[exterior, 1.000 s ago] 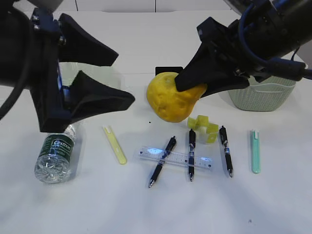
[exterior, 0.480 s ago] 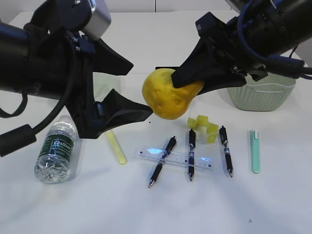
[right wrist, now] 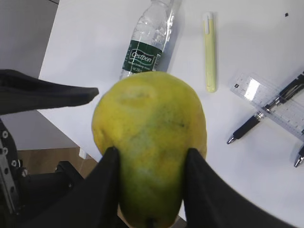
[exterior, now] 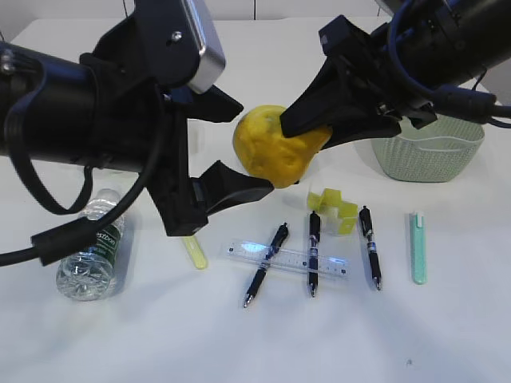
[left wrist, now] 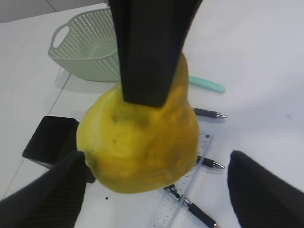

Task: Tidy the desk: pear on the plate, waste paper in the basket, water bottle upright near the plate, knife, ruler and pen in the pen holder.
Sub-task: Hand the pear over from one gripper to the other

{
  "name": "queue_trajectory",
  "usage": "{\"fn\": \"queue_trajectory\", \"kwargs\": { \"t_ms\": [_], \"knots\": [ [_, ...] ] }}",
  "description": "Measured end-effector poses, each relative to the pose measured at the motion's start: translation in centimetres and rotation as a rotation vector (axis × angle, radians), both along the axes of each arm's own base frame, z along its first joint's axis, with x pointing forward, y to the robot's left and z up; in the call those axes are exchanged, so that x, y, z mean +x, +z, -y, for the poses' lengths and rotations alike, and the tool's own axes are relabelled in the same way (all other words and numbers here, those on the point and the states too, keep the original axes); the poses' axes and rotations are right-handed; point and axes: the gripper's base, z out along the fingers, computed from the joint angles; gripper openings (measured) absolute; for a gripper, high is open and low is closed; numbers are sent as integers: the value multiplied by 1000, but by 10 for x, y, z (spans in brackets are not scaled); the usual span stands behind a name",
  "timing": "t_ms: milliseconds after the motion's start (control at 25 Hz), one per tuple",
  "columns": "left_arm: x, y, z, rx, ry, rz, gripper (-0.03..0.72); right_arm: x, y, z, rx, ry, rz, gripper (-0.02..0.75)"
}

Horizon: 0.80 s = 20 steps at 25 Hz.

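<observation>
While aloft, pear (exterior: 270,154) clamped in right claw (exterior: 311,136), left claw (exterior: 239,148) gaping beside

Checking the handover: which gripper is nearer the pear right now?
Right. The right gripper is shut on the pear, holding it in the air. The left gripper is open, its fingers flanking the pear without clearly touching it.

The pear (exterior: 270,153), held up in the right gripper (exterior: 319,132), sits between the left gripper's (exterior: 239,148) spread fingers. Below, pens (exterior: 267,264) and ruler (exterior: 288,258) crowd the desk (exterior: 239,343); its front strip seems free.
</observation>
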Motion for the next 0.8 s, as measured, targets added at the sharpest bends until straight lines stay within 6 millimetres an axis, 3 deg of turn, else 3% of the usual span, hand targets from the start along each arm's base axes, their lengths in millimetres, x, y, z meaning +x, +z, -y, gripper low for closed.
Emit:
{"fn": "queue_trajectory", "kwargs": {
  "t_ms": [360, 800],
  "knots": [
    [13, 12, 11, -29, 10, 31, 688, 0, 0, 0, 2, -2, 1, 253],
    [15, 6, 16, 10, -33, 17, 688, 1, 0, 0, 2, -7, 6, 252]
  ]
}}
